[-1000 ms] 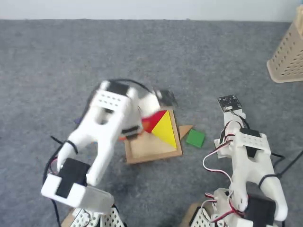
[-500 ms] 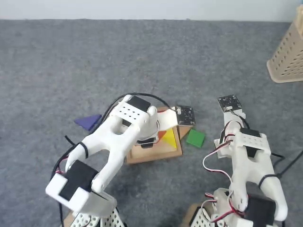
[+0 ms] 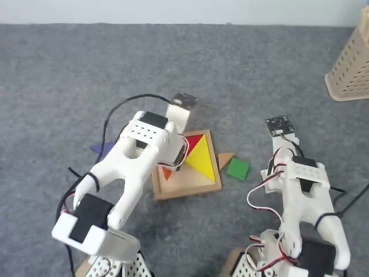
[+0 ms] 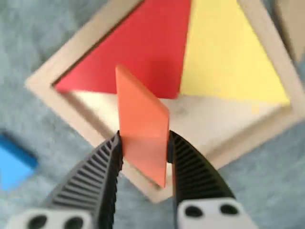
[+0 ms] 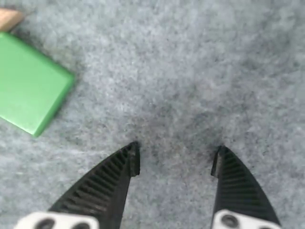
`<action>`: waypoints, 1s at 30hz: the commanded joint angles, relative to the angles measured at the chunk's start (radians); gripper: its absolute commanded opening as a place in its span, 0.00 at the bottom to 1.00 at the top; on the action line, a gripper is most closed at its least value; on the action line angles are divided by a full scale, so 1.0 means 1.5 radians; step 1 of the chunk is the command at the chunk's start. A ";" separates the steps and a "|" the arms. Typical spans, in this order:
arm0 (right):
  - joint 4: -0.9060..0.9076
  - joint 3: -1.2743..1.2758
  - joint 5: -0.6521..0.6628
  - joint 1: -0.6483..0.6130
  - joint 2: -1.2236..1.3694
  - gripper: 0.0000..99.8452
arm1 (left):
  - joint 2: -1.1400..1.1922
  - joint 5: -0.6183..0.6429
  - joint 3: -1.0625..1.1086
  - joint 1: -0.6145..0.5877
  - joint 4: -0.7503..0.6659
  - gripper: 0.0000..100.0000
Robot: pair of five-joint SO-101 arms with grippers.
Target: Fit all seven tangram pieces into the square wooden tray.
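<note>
**Left gripper** (image 4: 144,138) clamped on the orange tangram piece (image 4: 140,112). The piece is held flat above the bare floor of the square wooden tray (image 4: 71,44), close to one corner. Its long axis runs straight out from the claw toward the red triangle (image 4: 147,43), which lies seated beside the yellow triangle (image 4: 228,52).

**Right gripper** (image 5: 174,160), jaws apart, over carpet, with the green square (image 5: 28,83) near it.

In the high view the left arm covers part of the tray. Whether the orange piece touches the tray floor cannot be told. A blue piece (image 4: 12,164) on the carpet is cut off.
</note>
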 commanded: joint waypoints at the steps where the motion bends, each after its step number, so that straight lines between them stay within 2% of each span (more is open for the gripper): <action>1: -0.016 -0.001 0.006 0.011 -0.020 0.25 | -0.042 0.176 -0.002 -0.008 -0.004 0.01; 4: -0.016 -0.001 0.005 0.011 -0.020 0.25 | -0.044 0.228 -0.002 -0.008 -0.004 0.01; 8: -0.016 0.001 0.005 0.011 -0.020 0.25 | -0.042 0.180 -0.001 -0.006 -0.004 0.01; 10: -0.016 0.001 0.005 0.011 -0.020 0.25 | -0.041 0.038 0.002 -0.006 -0.004 0.01; 13: -0.016 0.001 0.005 0.011 -0.020 0.25 | -0.046 -0.315 0.016 -0.017 -0.004 0.01; 14: -0.016 0.001 0.005 0.011 -0.020 0.25 | -0.044 -0.404 0.022 -0.017 0.002 0.01; 15: -0.016 0.001 0.005 0.011 -0.020 0.25 | -0.043 -0.466 0.026 -0.017 0.009 0.01; 17: -0.016 0.001 0.005 0.011 -0.020 0.25 | -0.041 -0.533 0.034 -0.019 0.013 0.01; 19: -0.016 0.001 0.005 0.011 -0.020 0.25 | -0.041 -0.561 0.031 -0.018 0.018 0.01; 22: -0.016 0.001 0.005 0.011 -0.020 0.25 | -0.048 -0.505 0.026 -0.015 0.013 0.01; 23: -0.016 0.001 0.005 0.011 -0.020 0.25 | -0.048 -0.450 0.020 -0.013 0.008 0.01; 26: -0.016 0.001 0.005 0.011 -0.020 0.25 | -0.048 -0.215 0.016 -0.014 -0.024 0.01; 27: -0.016 0.001 0.005 0.011 -0.020 0.25 | -0.048 -0.213 0.019 -0.008 -0.024 0.01; 28: -0.016 0.001 0.005 0.011 -0.020 0.25 | -0.048 -0.274 0.027 0.011 -0.024 0.01; 30: -0.016 0.001 0.005 0.011 -0.020 0.25 | -0.048 -0.482 0.059 0.052 -0.010 0.01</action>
